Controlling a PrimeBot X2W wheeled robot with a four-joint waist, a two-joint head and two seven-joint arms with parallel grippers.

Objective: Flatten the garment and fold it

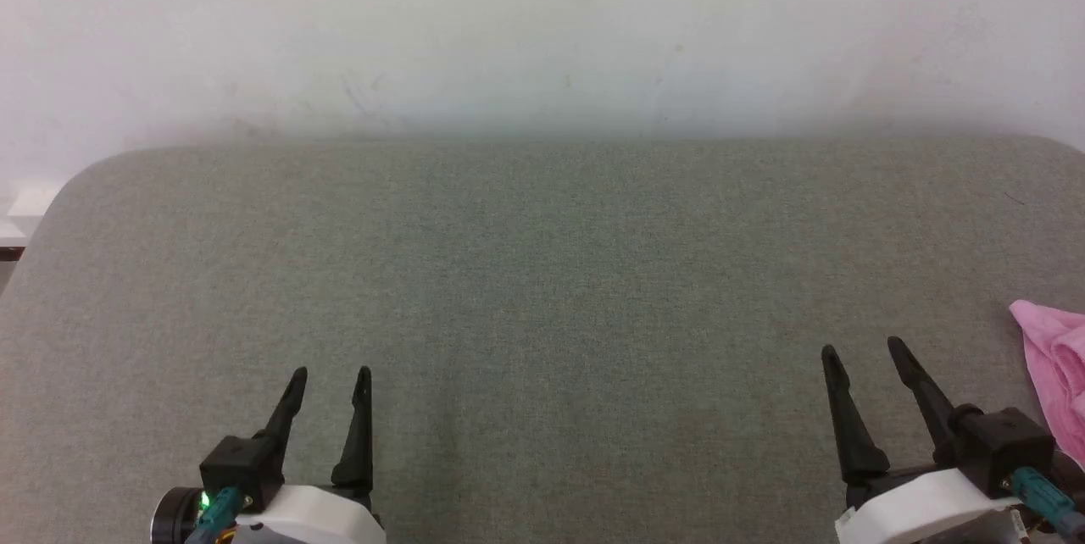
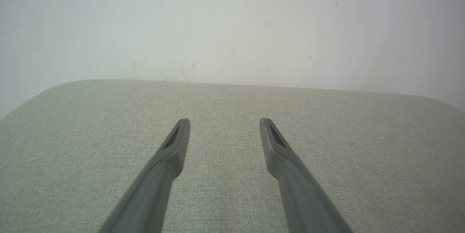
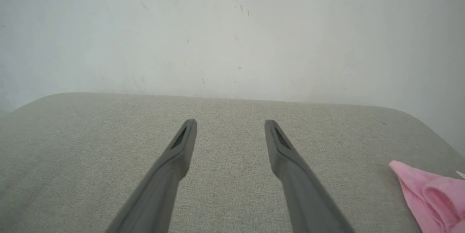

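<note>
Left claw and right claw both spread wide, empty, over grey bench. Pink garment bunched at right edge, near right claw, partly out of shot. I'd pinch one hem, drag to centre, then flatten.

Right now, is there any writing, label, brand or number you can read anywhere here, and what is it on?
None can be read.
The garment: no print visible; a white sliver at its edge in the right wrist view is too small to read.
The grey padded surface, the wall, the left gripper and the right gripper: no lettering or numbers.
</note>
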